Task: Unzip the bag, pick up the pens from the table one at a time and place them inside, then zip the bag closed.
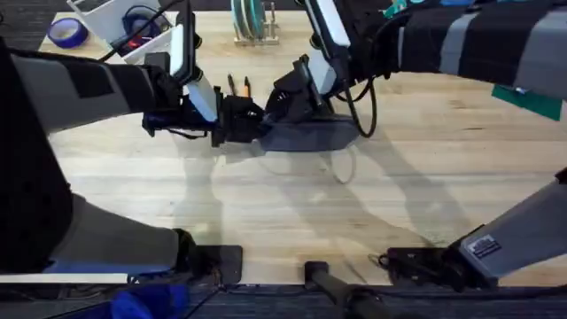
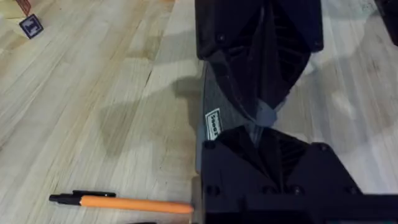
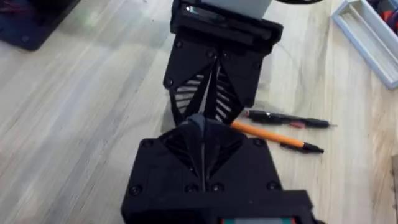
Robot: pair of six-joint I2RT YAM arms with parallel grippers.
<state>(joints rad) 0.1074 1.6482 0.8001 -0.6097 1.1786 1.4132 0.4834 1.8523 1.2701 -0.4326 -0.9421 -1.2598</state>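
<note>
Your left gripper sits at the near-left end of the bag, fingers drawn together on the fabric at that end. In the left wrist view the same gripper shows its two black fingers closed onto a small grey-blue fold of the pouch, with a white label visible on the fabric just beside the fingertips.

Your right gripper meets the bag from the opposite side, tip to tip with the left one. In the right wrist view its fingers are pressed together on a small grey-blue piece at the top of the pouch; whether that piece is the zipper pull tab or plain fabric, you cannot tell from these views. The left gripper stands directly facing it there, almost touching.

The bag is held up off the table, towards the far middle of the tabletop, most of its body extending to the right of the two grippers. Whether the zipper is open or shut cannot be judged.

Both pens are on the table, outside the bag. The orange pen and the black pen lie side by side, just beside the left gripper, on the far side of the bag. In the overhead view they show as two short strokes just beyond the left arm. The left wrist view shows the orange pen resting flat on the wood, its dark tip pointing away from the pouch.
</note>
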